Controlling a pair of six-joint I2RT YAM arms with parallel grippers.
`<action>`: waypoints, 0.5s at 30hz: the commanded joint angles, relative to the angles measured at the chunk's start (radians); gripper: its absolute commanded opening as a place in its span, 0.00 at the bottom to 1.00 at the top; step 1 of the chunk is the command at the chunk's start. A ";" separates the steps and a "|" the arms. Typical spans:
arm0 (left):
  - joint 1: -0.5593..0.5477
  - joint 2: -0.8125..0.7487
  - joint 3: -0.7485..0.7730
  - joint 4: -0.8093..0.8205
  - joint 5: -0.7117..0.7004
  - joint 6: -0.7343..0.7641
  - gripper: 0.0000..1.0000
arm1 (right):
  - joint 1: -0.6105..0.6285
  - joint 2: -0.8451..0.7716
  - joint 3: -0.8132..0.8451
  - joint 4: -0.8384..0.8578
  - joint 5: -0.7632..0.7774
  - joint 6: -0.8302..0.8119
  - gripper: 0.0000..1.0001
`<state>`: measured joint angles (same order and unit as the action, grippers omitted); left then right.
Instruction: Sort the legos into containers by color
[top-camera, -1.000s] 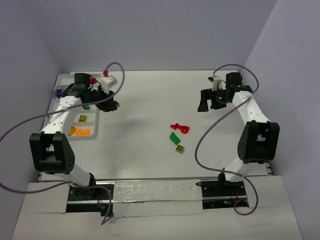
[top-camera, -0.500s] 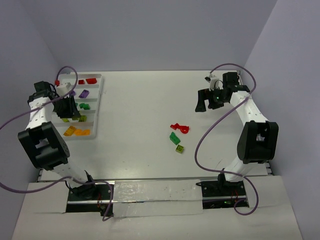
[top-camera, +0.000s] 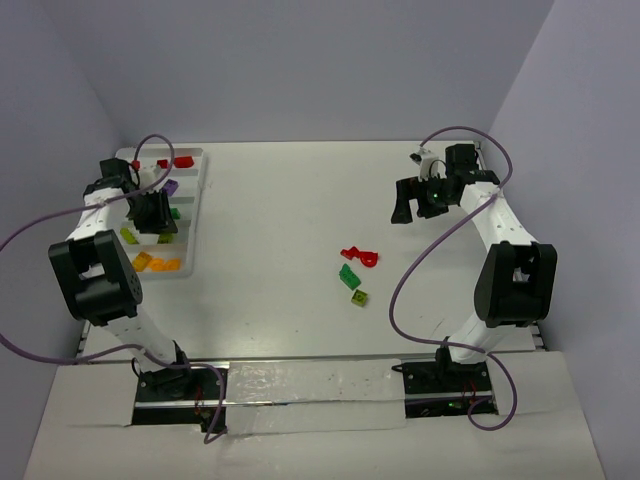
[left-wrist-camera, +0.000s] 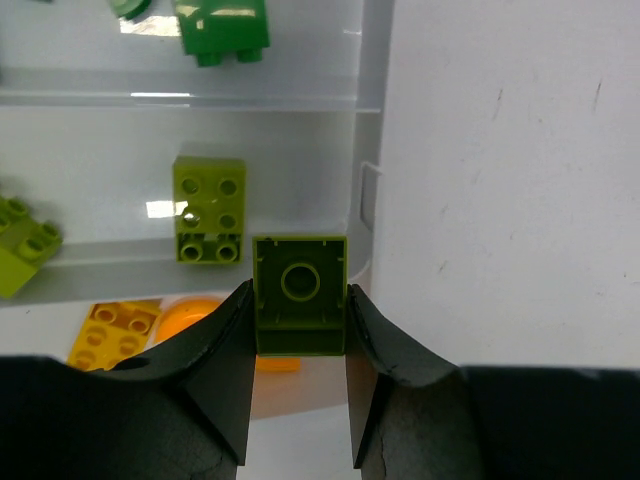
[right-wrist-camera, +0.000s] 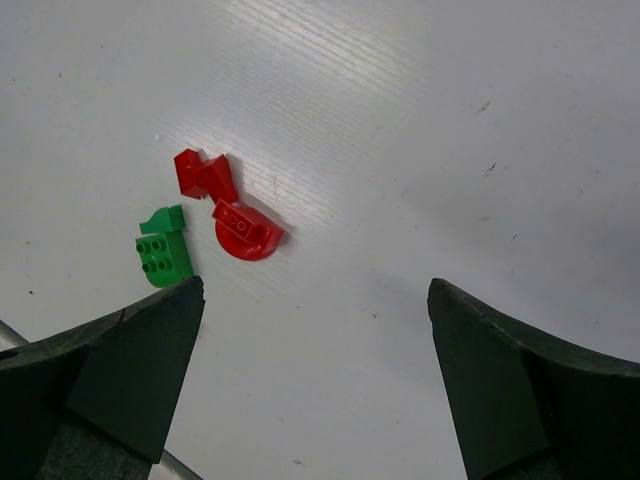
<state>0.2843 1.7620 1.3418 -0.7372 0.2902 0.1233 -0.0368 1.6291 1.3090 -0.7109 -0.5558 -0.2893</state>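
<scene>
Your left arm (top-camera: 100, 215) has swung back in from the left side of the tray (top-camera: 192, 160) and now reaches over its middle. Your right arm (top-camera: 500, 235) and the loose legos have not shifted. On the table (top-camera: 300, 190) the tray sits far left. The loose pieces lie right of centre, well apart from it.

The left claw (top-camera: 152, 212) is clamped on a lime brick (left-wrist-camera: 300, 290). Its fingers press the brick's left and right sides, and the hollow underside faces the wrist camera. The right claw (right-wrist-camera: 314, 290) hangs wide open at the far right, with nothing between its fingers.

For the drop, one relation matters. The held brick hangs inside the tray, about over the lime bin (left-wrist-camera: 300, 190). The lime bin lies about under the brick. It already holds two lime pieces (left-wrist-camera: 209, 210). The orange bin is on the near side, partly under the claw. I judge you need no shift far or left before you let go.

The brick is close to square from below, so no long axis needs turning.

Still unsorted are the red pieces (right-wrist-camera: 225, 200), a green brick (right-wrist-camera: 163, 250) and a small lime one (top-camera: 358, 297). They lie near and left of the right claw, which is much the closer of the two.
</scene>
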 joint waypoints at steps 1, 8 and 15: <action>-0.034 0.025 0.001 0.072 -0.044 -0.051 0.19 | 0.006 -0.023 0.016 0.018 0.023 -0.014 1.00; -0.051 0.068 0.019 0.090 -0.076 -0.067 0.26 | 0.006 -0.035 0.013 0.002 0.037 -0.033 1.00; -0.078 0.093 0.040 0.088 -0.098 -0.064 0.50 | 0.006 -0.032 0.017 -0.004 0.033 -0.044 1.00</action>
<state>0.2247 1.8490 1.3415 -0.6825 0.2104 0.0755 -0.0368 1.6291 1.3090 -0.7130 -0.5234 -0.3107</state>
